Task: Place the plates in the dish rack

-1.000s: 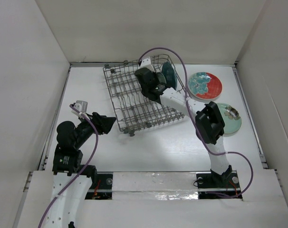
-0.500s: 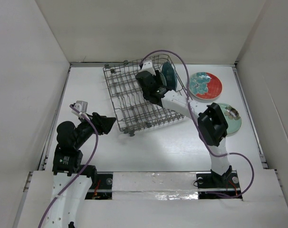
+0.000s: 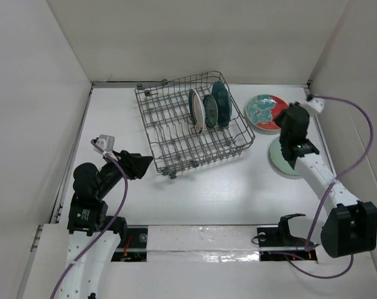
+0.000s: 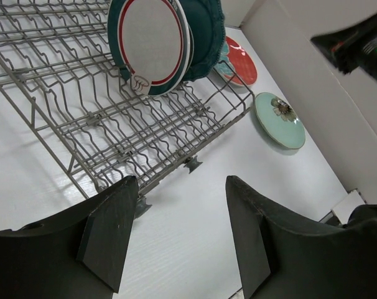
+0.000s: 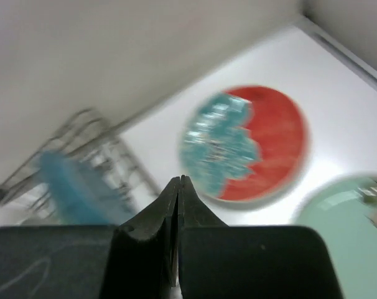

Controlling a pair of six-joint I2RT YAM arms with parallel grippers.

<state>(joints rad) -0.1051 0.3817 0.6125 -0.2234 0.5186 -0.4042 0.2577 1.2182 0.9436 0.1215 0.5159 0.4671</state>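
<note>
While three plates (image 4: 154,43) stand in the dish rack (image 3: 170,134) off to its left, the right claw (image 5: 178,182) hangs closed and empty, the red-and-teal plate (image 5: 247,144) just ahead on the table (image 3: 207,193), so it should open wide and catch one rim edge; left claw (image 4: 179,187) open, idle.

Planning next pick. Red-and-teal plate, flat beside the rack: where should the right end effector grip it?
Probably the red-half rim of the red-and-teal plate, from the right. It lies flat, so only the edge can be pinched; the dish rack crowds its left, the mint plate its near side. Right end effector is shut: open first.
</note>
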